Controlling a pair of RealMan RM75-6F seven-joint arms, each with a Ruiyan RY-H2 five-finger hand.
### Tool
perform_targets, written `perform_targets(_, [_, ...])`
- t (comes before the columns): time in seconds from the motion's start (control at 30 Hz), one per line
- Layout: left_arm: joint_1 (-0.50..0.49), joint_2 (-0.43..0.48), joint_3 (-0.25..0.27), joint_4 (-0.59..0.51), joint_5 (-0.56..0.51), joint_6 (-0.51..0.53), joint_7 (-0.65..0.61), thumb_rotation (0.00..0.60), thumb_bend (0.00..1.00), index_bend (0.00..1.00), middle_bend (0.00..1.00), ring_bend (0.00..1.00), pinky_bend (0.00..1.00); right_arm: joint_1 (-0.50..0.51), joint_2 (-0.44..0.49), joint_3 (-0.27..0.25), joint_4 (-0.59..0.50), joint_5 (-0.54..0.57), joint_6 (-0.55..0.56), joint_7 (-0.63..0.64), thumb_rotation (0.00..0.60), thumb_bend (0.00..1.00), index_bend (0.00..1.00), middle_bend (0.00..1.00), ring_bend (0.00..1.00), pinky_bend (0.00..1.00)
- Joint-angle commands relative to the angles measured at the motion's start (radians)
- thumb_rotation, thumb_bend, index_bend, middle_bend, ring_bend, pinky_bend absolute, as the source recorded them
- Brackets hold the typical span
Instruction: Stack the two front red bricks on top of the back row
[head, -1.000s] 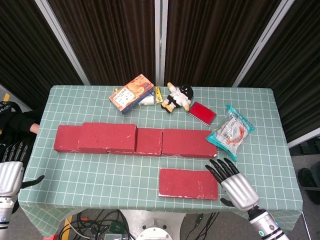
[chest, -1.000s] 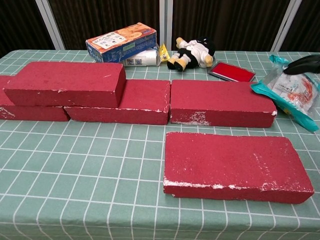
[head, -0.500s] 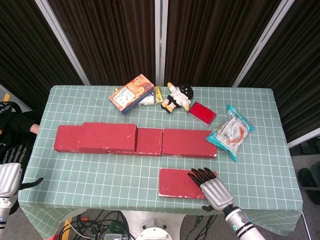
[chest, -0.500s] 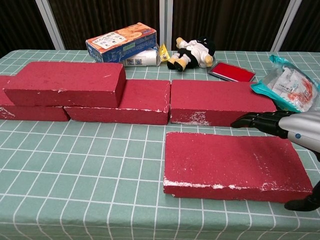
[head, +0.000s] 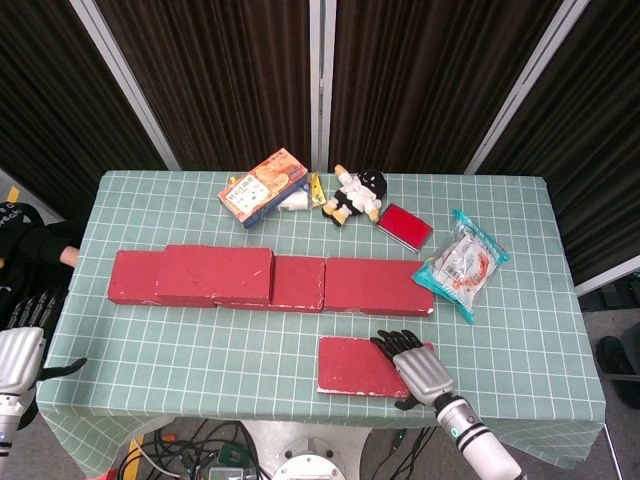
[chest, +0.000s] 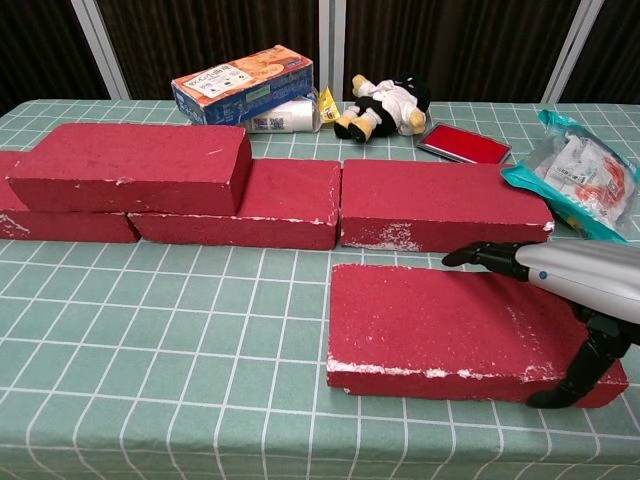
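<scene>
One red brick (head: 360, 366) (chest: 450, 330) lies flat at the table's front. My right hand (head: 415, 368) (chest: 570, 290) spans its right end. The fingers (chest: 480, 254) stretch over the top toward the far edge, and the thumb (chest: 575, 378) stands at the front face. The brick is not lifted. The back row of red bricks (head: 370, 285) (chest: 440, 205) runs across the middle, with another red brick (head: 213, 274) (chest: 130, 165) stacked on its left part. My left hand (head: 20, 345) hangs off the table's left front corner, fingers apart, holding nothing.
Along the back edge lie an orange snack box (head: 264, 186) (chest: 243, 82), a small plush doll (head: 357, 195) (chest: 385, 107) and a flat red case (head: 405, 226) (chest: 465, 142). A teal snack bag (head: 462, 263) (chest: 585, 180) sits right of the back row.
My right hand has slid left, further over the front brick's right end, and its thumb has come in against the front face. The bricks have not moved; the left hand has lowered slightly.
</scene>
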Motion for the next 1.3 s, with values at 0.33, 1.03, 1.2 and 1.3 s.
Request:
perform_targets(0.33, [0.000,0.006,-0.004,-0.016,0.003,-0.028,0.014,0.600,0.00,0.04,0.00,0.00,0.00,0.044,-0.032,-0.011,0.039,0.029,0.003,0.046,0.600,0.00,0.00,0.00,0.00,0.00])
perform_targets(1.03, [0.004,0.019,-0.016,-0.033,0.012,-0.038,0.026,0.600,0.00,0.04,0.00,0.00,0.00,0.030,-0.070,-0.026,0.089,-0.065,0.110,0.167,0.600,0.06,0.09,0.29,0.00,0.00])
perform_targets(1.2, [0.005,0.024,-0.018,-0.043,0.018,-0.034,0.028,0.600,0.00,0.04,0.00,0.00,0.00,0.035,-0.016,-0.018,0.042,-0.102,0.112,0.211,0.600,0.06,0.11,0.30,0.00,0.00])
perform_targets(1.3, [0.005,0.027,-0.020,-0.047,0.019,-0.033,0.025,0.600,0.00,0.04,0.00,0.00,0.00,0.049,0.031,0.005,0.012,-0.127,0.116,0.227,0.600,0.06,0.11,0.30,0.00,0.00])
